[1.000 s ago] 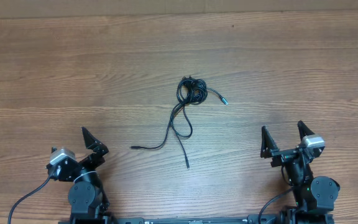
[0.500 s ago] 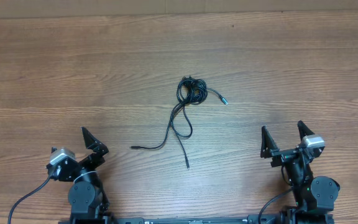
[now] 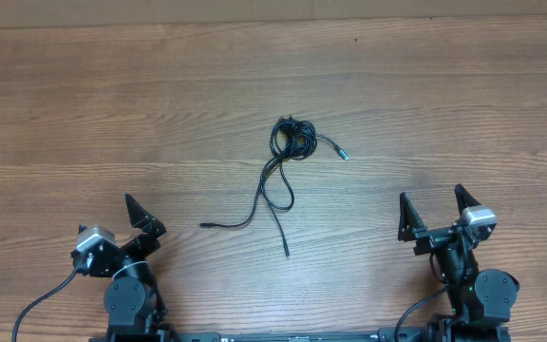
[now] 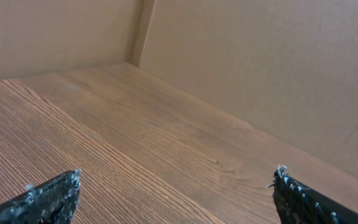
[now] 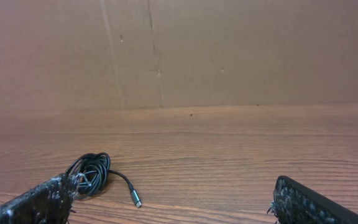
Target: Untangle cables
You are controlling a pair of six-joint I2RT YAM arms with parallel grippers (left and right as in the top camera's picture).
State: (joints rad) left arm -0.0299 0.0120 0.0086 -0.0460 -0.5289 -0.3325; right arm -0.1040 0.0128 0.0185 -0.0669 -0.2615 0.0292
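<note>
Kept left black two-finger gripper (image 3: 142, 215) and right gripper (image 3: 431, 196) gaping, empty, motionless at 7 and 5 o'clock, well apart from thin black knotted cables (image 3: 291, 139) near brown wooden table (image 3: 112, 95) centre, untangling unstarted.

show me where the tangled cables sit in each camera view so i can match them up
Overhead: the cables lie mid-table, knotted coil uppermost, loose ends trailing down and left.
Left wrist: not in it; only tabletop and cardboard wall.
Right wrist: coil at lower left.
Shared landmark: the plug end sticking out to the coil's right, also seen in the right wrist view.
</note>
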